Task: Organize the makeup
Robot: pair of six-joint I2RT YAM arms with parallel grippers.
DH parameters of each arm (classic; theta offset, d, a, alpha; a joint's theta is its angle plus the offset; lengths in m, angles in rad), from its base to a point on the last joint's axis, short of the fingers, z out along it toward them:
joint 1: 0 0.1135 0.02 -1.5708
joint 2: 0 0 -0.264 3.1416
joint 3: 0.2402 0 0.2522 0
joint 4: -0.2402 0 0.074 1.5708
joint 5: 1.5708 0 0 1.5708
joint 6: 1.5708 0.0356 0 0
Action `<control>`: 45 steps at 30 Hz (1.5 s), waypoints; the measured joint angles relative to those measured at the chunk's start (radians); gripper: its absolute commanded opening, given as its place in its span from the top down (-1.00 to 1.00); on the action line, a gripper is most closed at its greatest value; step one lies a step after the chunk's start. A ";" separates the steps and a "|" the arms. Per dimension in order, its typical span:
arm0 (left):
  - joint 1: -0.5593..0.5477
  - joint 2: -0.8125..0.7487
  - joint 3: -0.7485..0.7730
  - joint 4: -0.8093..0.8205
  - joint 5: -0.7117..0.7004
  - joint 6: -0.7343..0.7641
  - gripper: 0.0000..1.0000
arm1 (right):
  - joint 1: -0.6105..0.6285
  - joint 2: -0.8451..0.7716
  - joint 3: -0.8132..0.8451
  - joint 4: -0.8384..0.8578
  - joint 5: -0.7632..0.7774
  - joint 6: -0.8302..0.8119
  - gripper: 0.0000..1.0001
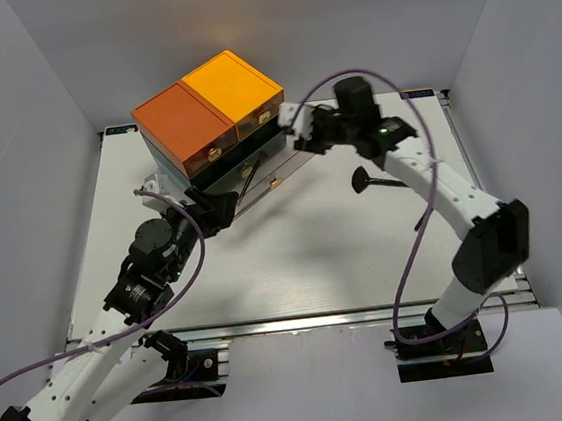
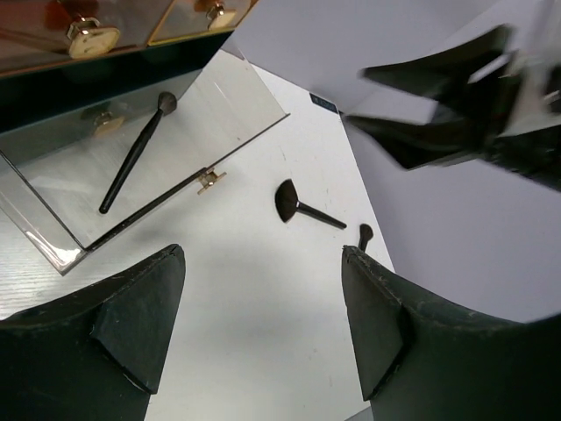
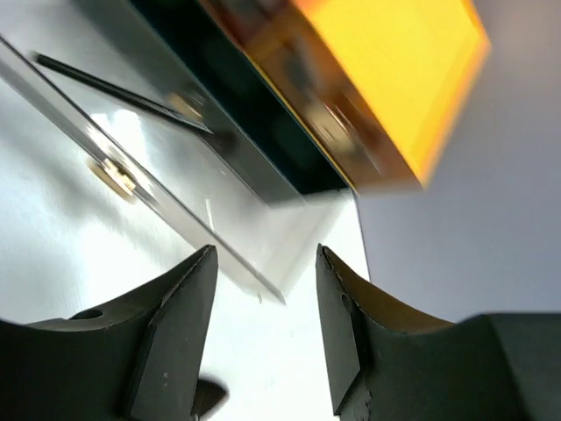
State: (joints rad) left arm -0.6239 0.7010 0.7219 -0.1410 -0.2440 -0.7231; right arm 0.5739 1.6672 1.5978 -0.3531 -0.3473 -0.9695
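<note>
A thin black-handled brush [image 2: 133,156] lies inside the clear drawer [image 2: 219,105] pulled out of the box's bottom; it also shows in the top view [image 1: 247,184] and the right wrist view [image 3: 114,88]. A black fan brush [image 1: 370,179] lies on the table right of the drawer, also in the left wrist view [image 2: 298,207]. A smaller dark brush [image 2: 364,233] lies beside it. My left gripper [image 1: 219,211] is open and empty at the drawer's front left corner. My right gripper [image 1: 298,130] is open and empty at the drawer's right end [image 3: 263,272]. No palettes, compact or bottles show.
The big orange-topped dark-green drawer box [image 1: 208,111] stands at the back centre, its upper drawers with gold knobs [image 2: 88,37] shut. The right arm [image 2: 465,96] shows blurred in the left wrist view. White walls close in the table's sides.
</note>
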 measured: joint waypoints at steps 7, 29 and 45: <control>0.000 0.074 -0.009 0.060 0.051 -0.002 -0.63 | -0.317 -0.117 -0.106 -0.011 -0.076 0.177 -0.21; 0.000 0.148 -0.012 0.115 0.126 -0.011 -0.62 | -0.558 0.377 0.011 -0.388 0.023 -0.030 -0.50; 0.000 0.131 -0.022 0.102 0.119 -0.022 -0.63 | -0.547 0.425 -0.042 -0.342 0.117 -0.076 0.48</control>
State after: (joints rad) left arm -0.6239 0.8322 0.6998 -0.0387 -0.1246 -0.7448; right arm 0.0265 2.0922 1.5562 -0.6949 -0.2298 -1.0458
